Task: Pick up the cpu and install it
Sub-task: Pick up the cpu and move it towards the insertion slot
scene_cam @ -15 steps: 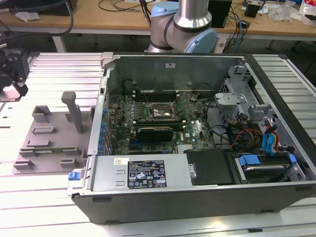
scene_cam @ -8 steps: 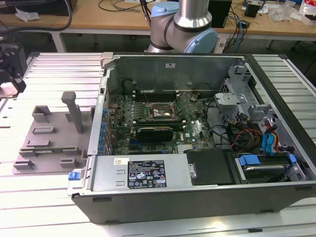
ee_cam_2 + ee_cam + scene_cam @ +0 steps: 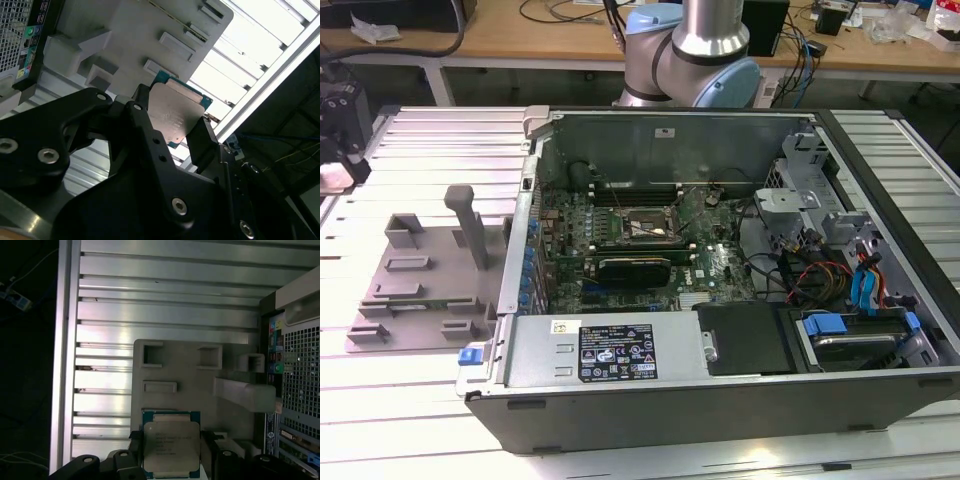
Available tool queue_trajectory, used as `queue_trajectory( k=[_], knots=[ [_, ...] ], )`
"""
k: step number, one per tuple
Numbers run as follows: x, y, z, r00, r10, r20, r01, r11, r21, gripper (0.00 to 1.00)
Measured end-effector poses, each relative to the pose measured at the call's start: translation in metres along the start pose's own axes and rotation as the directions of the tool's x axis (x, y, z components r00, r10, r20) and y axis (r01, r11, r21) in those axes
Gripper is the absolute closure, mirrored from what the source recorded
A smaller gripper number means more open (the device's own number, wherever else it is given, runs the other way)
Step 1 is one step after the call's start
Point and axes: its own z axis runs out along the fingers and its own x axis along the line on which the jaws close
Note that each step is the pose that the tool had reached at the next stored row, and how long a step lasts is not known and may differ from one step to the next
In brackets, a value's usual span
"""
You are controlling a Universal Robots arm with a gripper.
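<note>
The cpu (image 3: 171, 447) is a flat square chip with a silver metal top and a green edge. It sits between two black fingers (image 3: 208, 442), and my gripper (image 3: 171, 452) is shut on it. In the second wrist view the cpu (image 3: 175, 112) is clamped by my gripper (image 3: 172, 127) in front of the grey fixture tray (image 3: 135, 30). In the exterior view my gripper (image 3: 338, 135) hangs at the exterior view's far left, above the slatted table. The motherboard socket (image 3: 638, 226) lies open inside the computer case.
The open computer case (image 3: 720, 380) takes up the middle and the exterior view's right, with cables, drive bays and a power supply inside. The grey fixture tray (image 3: 420, 290) with an upright post (image 3: 470, 225) stands to the case's left. The arm's base (image 3: 690, 50) stands behind the case.
</note>
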Motion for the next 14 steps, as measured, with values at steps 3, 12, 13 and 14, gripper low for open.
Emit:
queue_trajectory(
  k=[3, 12, 13, 14],
  knots=[
    [-0.0001, 0.0000, -0.0025, 1.0000, -0.001, 0.0006, 0.001, 1.0000, 0.0000, 0.45],
    [-0.0006, 0.0002, -0.0140, 1.0000, -0.002, 0.0018, 0.002, 1.0000, -0.0002, 0.45],
    [-0.0006, 0.0002, -0.0151, 1.0000, -0.002, 0.0018, 0.002, 1.0000, -0.0003, 0.45],
    [-0.0009, 0.0003, -0.0201, 1.0000, -0.002, 0.0018, 0.002, 1.0000, -0.0004, 0.45]
  ],
)
